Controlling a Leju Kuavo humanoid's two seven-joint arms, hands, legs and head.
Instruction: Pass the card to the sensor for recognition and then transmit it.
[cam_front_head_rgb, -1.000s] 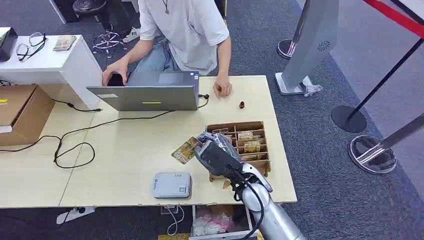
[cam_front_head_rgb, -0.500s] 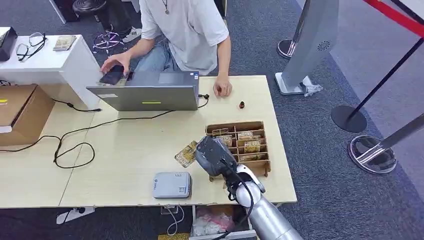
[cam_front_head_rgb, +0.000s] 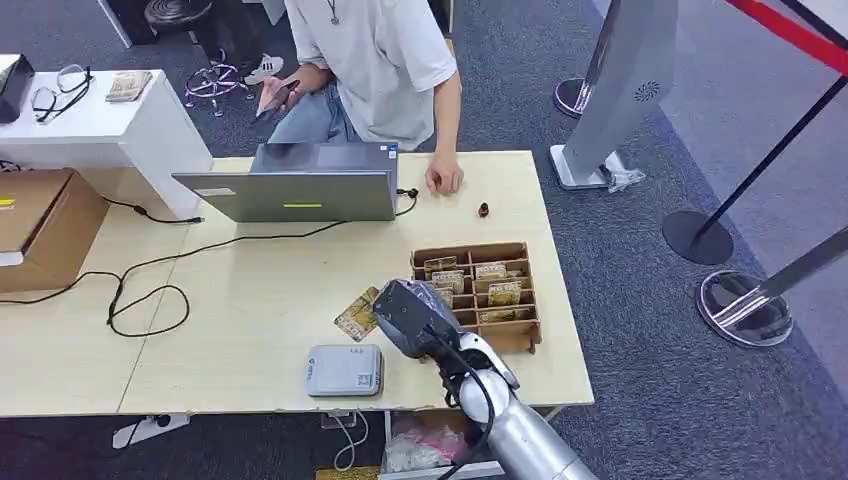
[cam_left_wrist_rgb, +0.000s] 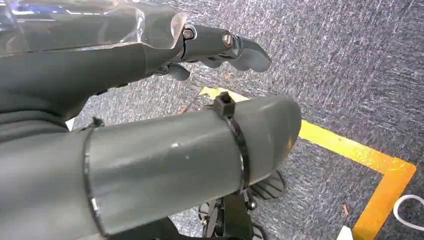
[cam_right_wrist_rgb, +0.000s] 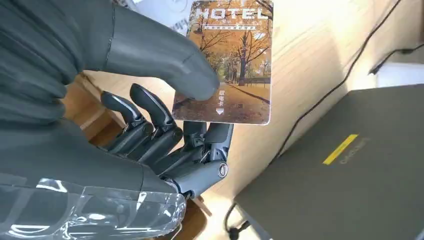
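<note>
The right hand hovers over the desk, pinching a hotel card between its thumb and fingers. The card shows an autumn tree scene and sticks out beyond the hand's far side. Just beside the hand, nearer the desk's front edge, lies a grey sensor. On the hand's other side sits a wooden tray of cards. The left hand hangs above grey carpet, holding nothing, fingers loosely curled. Beyond the laptop sits a person.
</note>
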